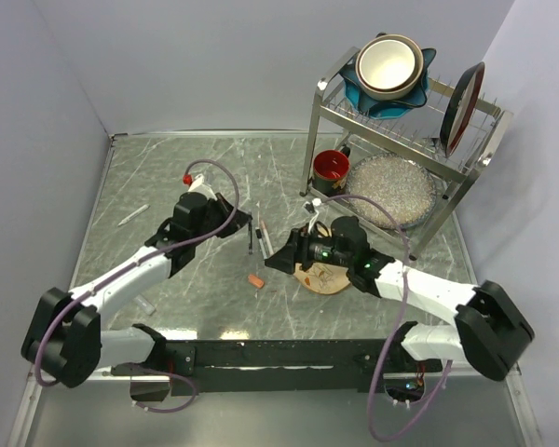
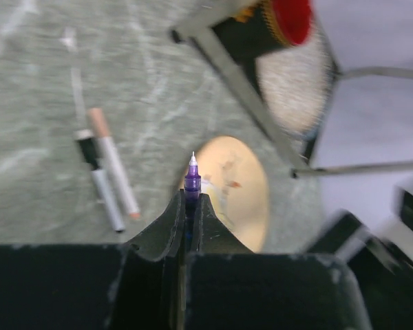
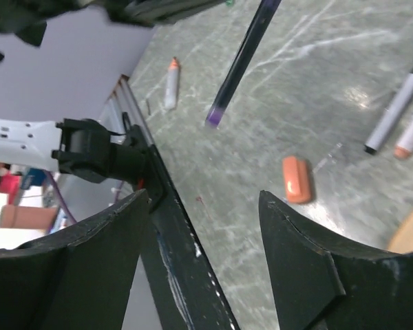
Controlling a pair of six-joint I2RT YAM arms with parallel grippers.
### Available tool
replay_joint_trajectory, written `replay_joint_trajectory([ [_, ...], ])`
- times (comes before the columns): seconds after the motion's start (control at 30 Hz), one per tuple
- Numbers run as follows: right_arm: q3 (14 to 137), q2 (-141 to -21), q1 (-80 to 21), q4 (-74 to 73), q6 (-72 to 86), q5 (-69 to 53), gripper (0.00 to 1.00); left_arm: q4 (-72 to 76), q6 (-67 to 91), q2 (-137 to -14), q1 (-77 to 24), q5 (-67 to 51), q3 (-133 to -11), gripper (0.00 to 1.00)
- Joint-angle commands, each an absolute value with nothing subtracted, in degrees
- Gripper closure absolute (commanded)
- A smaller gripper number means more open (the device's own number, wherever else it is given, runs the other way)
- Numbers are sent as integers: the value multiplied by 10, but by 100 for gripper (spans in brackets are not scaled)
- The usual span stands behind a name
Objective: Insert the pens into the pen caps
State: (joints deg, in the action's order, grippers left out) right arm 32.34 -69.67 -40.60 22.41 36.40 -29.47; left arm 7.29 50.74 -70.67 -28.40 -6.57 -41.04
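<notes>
**Left hand [image 2: 191, 206] shut on a dark pen [image 2: 192, 182], right hand [image 3: 203, 203] agape near the orange-red cap [image 3: 296, 179]**

Pinched tight between the left hand's closed fingers [image 2: 162, 230], with much of the dark barrel, a purple collar and a white needle tip poking out past them. From the right wrist view, same pen slanting down out of that hand, purple end lowest; touching the surface [image 1: 168, 177] or hanging just clear of it, impossible to tell.

At ten o'clock of the held tip in the left wrist view, two more lying side by side: grey pen [image 2: 107, 199] with a black end, white pen [image 2: 117, 172] with a tan end and a peach tip. At six o'clock of that pair in the top view, the orange-red cap, flat on the surface and apart from both.

At two o'clock of the cap and near it, the right hand: fingers spread wide, nothing between them. Far across the surface, at ten o'clock of the cap in the right wrist view, a fourth pen [image 3: 171, 86], white with an orange tip.

Under the right wrist, at four o'clock of the cap, a wooden disc [image 1: 321, 279]. At one o'clock of the surface, a dish rack [image 1: 321, 121]: cream bowl [image 1: 389, 65] nested in a blue dish on top, dark red plate [image 1: 461, 107] standing on edge, red cup [image 1: 331, 166] by the left leg, textured glass plate [image 1: 391, 191] below.
</notes>
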Motion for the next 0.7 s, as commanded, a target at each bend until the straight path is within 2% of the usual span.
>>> replay_joint_trajectory([
  [0.0, 363, -736, -406, 342, 423, -328, 28, 156, 534, -670, -302, -125, -389, 99],
  [0.27, 389, -768, -421, 347, 453, -308, 28, 205, 560, -628, -314, -108, -352, 99],
  [0.4, 396, -786, -424, 353, 471, -303, 32, 203, 563, -614, -321, -104, -354, 99],
  [0.57, 401, -809, -433, 388, 498, -317, 49, 210, 571, -604, -327, -98, -350, 99],
  [0.67, 395, -812, -438, 410, 511, -317, 71, 214, 569, -594, -330, -102, -349, 99],
])
